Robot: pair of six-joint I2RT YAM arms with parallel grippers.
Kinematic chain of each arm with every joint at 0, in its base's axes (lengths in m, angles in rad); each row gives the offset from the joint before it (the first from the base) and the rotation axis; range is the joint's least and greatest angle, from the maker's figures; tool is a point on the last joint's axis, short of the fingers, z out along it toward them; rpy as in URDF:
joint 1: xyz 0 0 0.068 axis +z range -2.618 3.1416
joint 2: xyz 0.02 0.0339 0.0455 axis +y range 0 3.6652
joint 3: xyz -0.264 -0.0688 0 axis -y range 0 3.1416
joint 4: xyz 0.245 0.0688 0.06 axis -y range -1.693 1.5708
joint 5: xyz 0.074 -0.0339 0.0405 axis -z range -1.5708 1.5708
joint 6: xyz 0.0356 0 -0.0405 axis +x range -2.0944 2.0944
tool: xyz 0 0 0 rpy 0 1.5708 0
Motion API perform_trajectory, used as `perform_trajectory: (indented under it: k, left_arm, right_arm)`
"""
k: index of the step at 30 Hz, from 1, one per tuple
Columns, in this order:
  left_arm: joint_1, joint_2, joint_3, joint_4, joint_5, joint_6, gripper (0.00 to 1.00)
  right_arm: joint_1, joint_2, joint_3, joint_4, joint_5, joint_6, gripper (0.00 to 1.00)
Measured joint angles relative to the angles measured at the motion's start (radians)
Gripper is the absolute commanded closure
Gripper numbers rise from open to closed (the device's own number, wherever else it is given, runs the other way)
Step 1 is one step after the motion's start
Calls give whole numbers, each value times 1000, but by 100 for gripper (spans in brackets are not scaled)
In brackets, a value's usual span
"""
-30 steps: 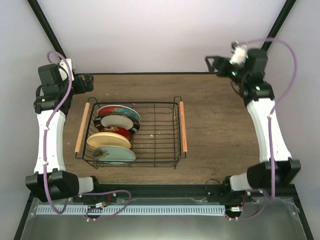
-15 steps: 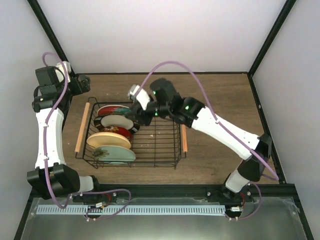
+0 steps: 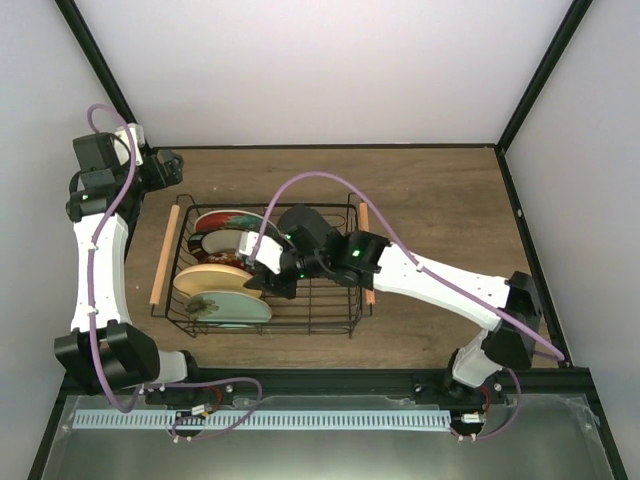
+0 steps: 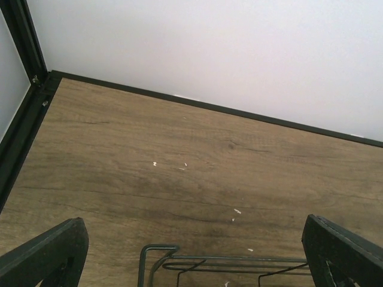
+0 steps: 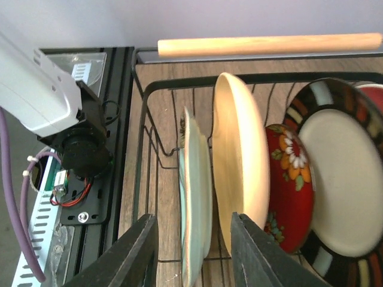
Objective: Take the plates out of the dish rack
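Note:
The black wire dish rack [image 3: 330, 215] stands left of the table's middle, with the plates upright along its left side. From front to back they are pale mint [image 3: 232, 308], yellow [image 3: 212, 280], red floral [image 3: 238, 262], cream with a dark rim [image 3: 222, 243] and red-and-teal [image 3: 235, 220]. My right gripper [image 5: 192, 251] is still above the rack, lined up toward the mint plate [image 5: 194, 197] but not yet around it. A gap shows on each side of that plate, and one finger stands in front of the yellow plate [image 5: 239, 161]. My left gripper [image 4: 192, 222] hangs wide open over bare table behind the rack's corner [image 4: 155, 251].
Wooden rod handles [image 3: 163, 255] [image 3: 366, 250] run along the rack's left and right sides. The right arm stretches across the rack from the right. The left arm's base [image 5: 36, 89] and a cable tray lie just beyond the rack's front edge.
The right arm swung from the back right corner to the rack, then sank toward the front plates, its jaws narrowing. The left arm hardly moved.

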Motion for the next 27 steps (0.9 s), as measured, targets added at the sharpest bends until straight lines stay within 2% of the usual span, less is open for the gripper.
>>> perform_trajectory:
  k: [10, 21, 25, 27]
  left_arm:
    - [0, 9, 0, 6, 15, 1, 0]
    - [1, 9, -23, 16, 26, 4, 0]
    - [4, 9, -23, 22, 28, 5, 0]
    - [4, 9, -24, 24, 30, 5, 0]
  right_arm:
    - [60, 121, 0, 25, 10, -32, 67]
    - [60, 233, 18, 74, 21, -35, 61]
    - [60, 272, 32, 94, 34, -35, 61]
    - [60, 287, 35, 106, 43, -35, 66]
